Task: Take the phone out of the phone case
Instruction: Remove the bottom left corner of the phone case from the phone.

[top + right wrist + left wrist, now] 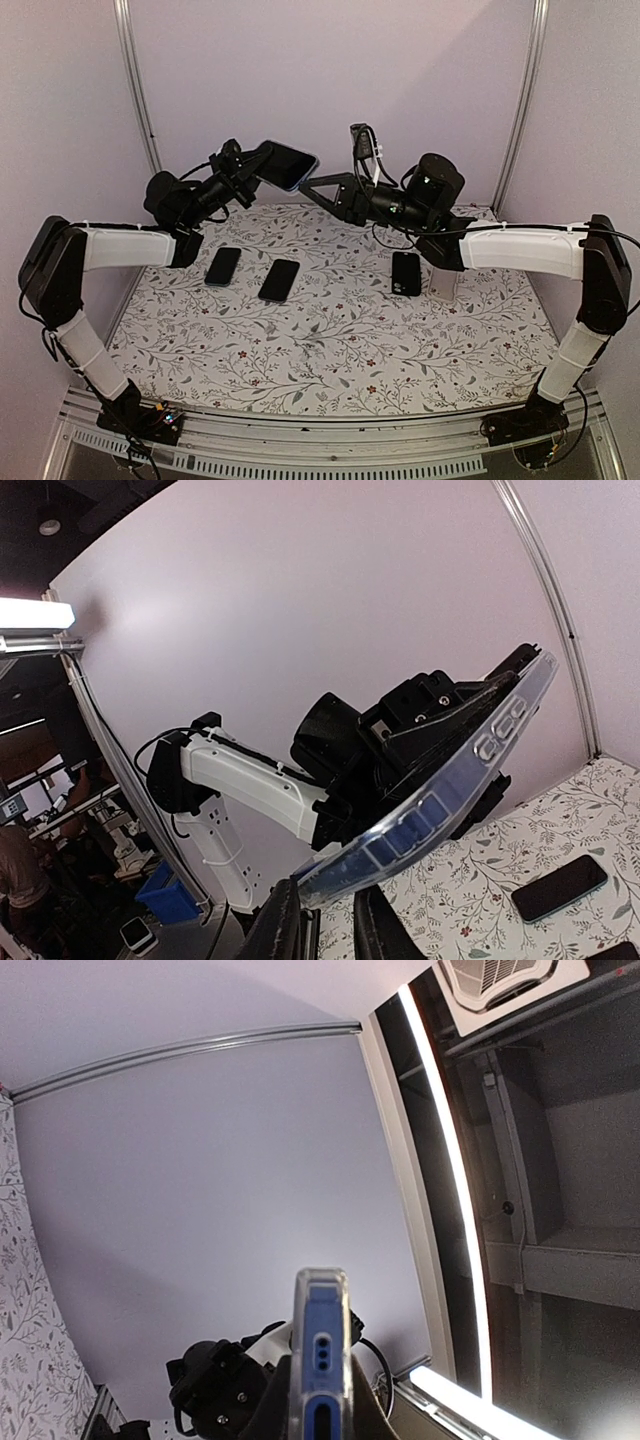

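A blue phone [292,165] in a clear phone case [455,795] hangs in the air above the back of the table. My left gripper [258,172] is shut on it from the left. In the left wrist view the phone [322,1345] stands edge-on between that gripper's [322,1412] dark fingers [272,1405]. My right gripper [312,186] meets the phone's lower right corner. In the right wrist view the case's bent clear end sits between the right gripper's [328,920] narrowly set fingers [284,922], which are not yet shut on it.
Two dark phones [223,266] [279,280] lie flat on the floral table [330,350] at left centre, and a third one [406,273] lies at the right beside a pale flat object [443,285]. Walls enclose the back and both sides.
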Robot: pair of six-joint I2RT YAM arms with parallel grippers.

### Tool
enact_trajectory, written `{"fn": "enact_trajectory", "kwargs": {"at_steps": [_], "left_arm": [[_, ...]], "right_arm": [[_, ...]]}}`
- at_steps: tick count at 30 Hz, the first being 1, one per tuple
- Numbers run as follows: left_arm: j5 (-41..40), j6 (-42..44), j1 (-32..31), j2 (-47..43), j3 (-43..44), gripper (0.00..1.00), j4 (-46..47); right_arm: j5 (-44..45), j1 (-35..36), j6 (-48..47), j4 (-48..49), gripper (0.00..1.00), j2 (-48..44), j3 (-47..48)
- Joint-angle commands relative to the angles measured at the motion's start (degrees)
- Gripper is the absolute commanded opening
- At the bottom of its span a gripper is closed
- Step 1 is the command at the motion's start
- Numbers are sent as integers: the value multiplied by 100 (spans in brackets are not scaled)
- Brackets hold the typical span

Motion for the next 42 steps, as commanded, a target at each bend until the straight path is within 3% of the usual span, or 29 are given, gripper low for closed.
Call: {"fn": "enact_trajectory", "kwargs": {"at_steps": [1,4,9,12,25,36,42], "left_arm": [[-17,-318,-86,-49,86,0,668],[49,-241,-77,-54,127,0,634],[34,-86,-24,-118,62,0,503],[33,-23,-25,-101,120,0,418],[50,9,-31,-56,192,0,409],[110,318,-6,-204,280,0,496],[23,-30,37,-158,308,0,809]], "right_arm": [[139,-12,-153,-97,16,122,137],[103,-21,-156,-298,16,179,282],[-10,15,-72,-293,36,183,262],[-20,46,-141,-371,42,138,269],[128,114,-269,-610,42,205,358],[510,105,-43,-1256,25,403,617],[454,105,-184,-1182,25,290,360]]}}
